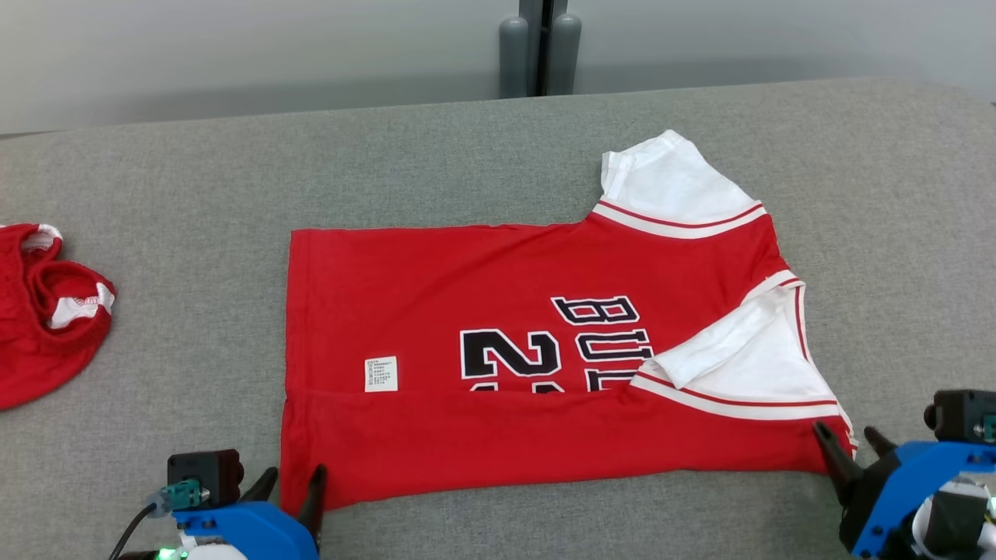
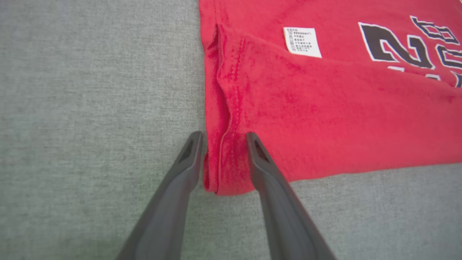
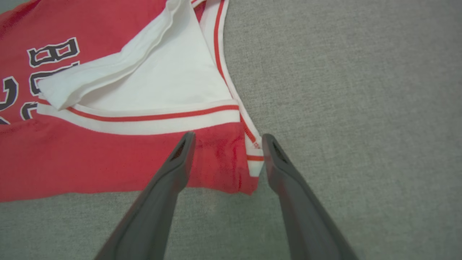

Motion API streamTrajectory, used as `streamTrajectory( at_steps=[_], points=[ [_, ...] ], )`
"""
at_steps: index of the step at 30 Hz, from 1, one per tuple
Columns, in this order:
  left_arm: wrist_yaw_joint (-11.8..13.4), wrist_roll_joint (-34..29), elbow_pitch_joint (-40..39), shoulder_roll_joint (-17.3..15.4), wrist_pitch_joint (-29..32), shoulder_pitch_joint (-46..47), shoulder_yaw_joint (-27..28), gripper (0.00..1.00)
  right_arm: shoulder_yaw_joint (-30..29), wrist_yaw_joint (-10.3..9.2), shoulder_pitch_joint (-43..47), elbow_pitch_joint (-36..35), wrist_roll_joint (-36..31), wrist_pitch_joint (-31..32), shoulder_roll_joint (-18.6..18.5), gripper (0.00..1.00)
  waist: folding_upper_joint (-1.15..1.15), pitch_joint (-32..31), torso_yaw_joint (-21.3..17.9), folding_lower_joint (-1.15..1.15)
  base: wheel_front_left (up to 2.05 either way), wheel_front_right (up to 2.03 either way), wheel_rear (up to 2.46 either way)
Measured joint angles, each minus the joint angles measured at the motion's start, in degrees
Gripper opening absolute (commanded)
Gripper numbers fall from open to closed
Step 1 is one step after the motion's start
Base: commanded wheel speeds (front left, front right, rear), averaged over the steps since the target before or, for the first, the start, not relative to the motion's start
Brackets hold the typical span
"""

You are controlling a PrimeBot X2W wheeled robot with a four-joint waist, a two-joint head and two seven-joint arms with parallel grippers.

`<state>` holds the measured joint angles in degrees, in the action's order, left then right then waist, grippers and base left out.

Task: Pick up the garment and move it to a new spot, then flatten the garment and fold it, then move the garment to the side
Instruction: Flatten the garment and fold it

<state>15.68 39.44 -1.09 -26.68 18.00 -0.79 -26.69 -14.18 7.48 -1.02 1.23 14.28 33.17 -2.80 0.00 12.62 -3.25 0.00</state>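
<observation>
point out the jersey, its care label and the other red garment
jersey (image 1: 436, 272): head view, plain red body
label (image 2: 302, 42): left wrist view, middle of the white tag
other garment (image 1: 31, 358): head view, red cloth

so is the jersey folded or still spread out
Partly folded: the jersey has its near strip turned over the number, hiding part of it.

Head overlooks garment (image 1: 467, 272); wrists view its near corners closely.
</observation>
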Motion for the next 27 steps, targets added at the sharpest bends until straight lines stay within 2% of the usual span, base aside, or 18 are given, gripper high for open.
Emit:
streamTrajectory(
  at_steps=[4, 6, 8, 11, 15, 19, 23, 27],
  points=[
    [-0.09, 0.11, -1.49, -0.35, 1.1, 1.5, 0.15, 1.0, 1.14, 0.0, -3.91, -3.61, -3.57, 1.58, -0.02, 1.0, 0.0, -0.04, -0.3, 0.0, 0.0, 0.0, 0.0],
    [-0.96, 0.75, -2.29, -0.8, 2.41, 4.09, 0.53, 1.0, 2.32, 0.0, -7.25, -5.9, -5.87, 3.34, -0.13, 1.0, 0.0, 0.14, -0.34, 0.0, 0.0, 0.0, 0.0],
    [-3.25, 2.08, -2.5, -1.31, 4.33, 8.0, 0.85, 1.0, 4.6, 0.01, -11.02, -7.19, -7.09, 5.65, -1.76, 1.0, 0.0, 0.63, -0.23, 0.0, 0.0, 0.0, 0.0],
    [-6.65, 3.0, -0.43, -3.97, 8.1, 15.02, 1.76, 1.0, 8.92, 0.01, -17.49, -6.98, -6.52, 9.29, -4.8, 1.0, 0.0, 1.92, -0.62, 0.0, 0.0, 0.0, 0.0],
    [-11.33, 4.66, 4.61, -6.8, 14.44, 24.2, 1.91, 1.0, 13.29, 0.0, -27.64, -2.2, -4.33, 11.51, -7.68, 1.0, 0.0, 4.62, -2.03, 0.0, 0.0, 0.0, 0.0],
    [-15.64, 7.65, 9.5, -9.1, 20.45, 32.18, 2.66, 1.0, 17.86, 0.01, -37.12, 4.53, -1.37, 11.55, -7.47, 1.0, 0.0, 8.37, -4.12, 0.02, 0.0, 0.0, 0.0],
    [-16.03, 10.48, 12.71, -10.59, 25.46, 38.36, 4.63, 1.0, 20.95, 0.0, -44.75, 10.29, -0.16, 9.79, -7.06, 1.0, 0.0, 11.83, -5.81, 0.02, 0.0, 0.0, 0.0],
    [-14.48, 13.67, 14.03, -10.57, 30.19, 43.34, 6.42, 1.0, 22.97, 0.0, -49.89, 13.89, 0.9, 8.17, -6.84, 1.0, 0.0, 14.99, -6.53, 0.02, 0.0, 0.0, 0.0]
  ],
)
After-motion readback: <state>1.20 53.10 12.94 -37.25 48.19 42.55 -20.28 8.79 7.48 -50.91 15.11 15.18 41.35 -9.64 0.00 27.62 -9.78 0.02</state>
